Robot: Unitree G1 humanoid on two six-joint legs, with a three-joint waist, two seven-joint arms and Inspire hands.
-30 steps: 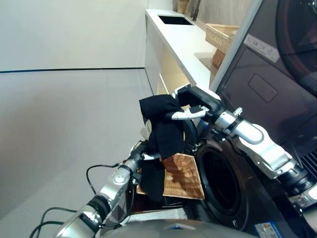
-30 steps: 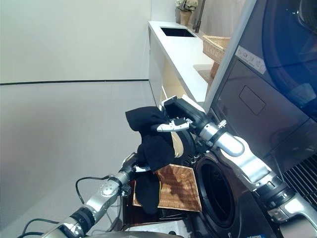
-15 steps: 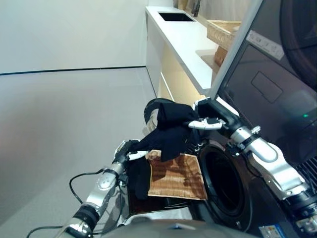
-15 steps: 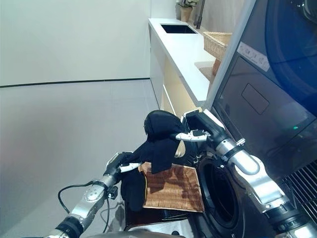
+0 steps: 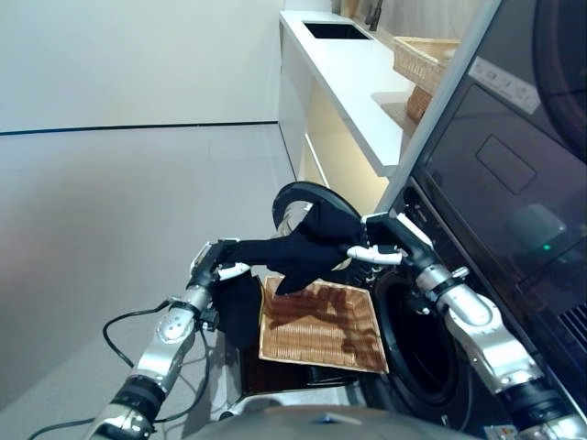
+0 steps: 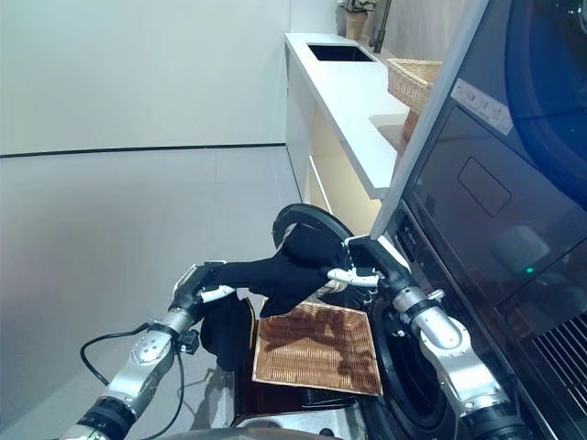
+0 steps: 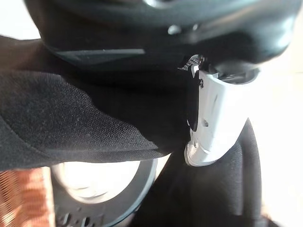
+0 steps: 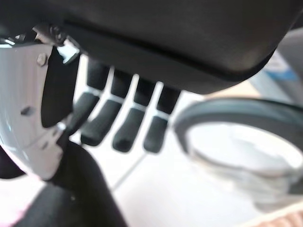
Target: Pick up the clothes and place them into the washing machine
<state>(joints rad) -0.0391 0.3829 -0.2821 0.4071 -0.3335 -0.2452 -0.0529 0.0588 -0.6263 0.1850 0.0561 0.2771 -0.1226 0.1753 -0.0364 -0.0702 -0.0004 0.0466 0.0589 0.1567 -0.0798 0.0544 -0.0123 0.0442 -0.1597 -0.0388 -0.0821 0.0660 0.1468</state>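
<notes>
Compared with a second ago, the left hand (image 5: 218,268) sits higher and further left, clamped on the black cloth garment (image 5: 298,252), now stretched across above the woven wicker basket (image 5: 321,325). The right hand (image 5: 374,249) pinches its other end before the round washing-machine door (image 6: 303,218). No legible writing.

Black garment (image 5: 307,252) stretched in the air, above wicker basket (image 5: 321,325), beside open washer door (image 5: 295,200)

Matt black cloth garment (image 5: 307,252) — woven wicker basket (image 5: 321,323).
</notes>
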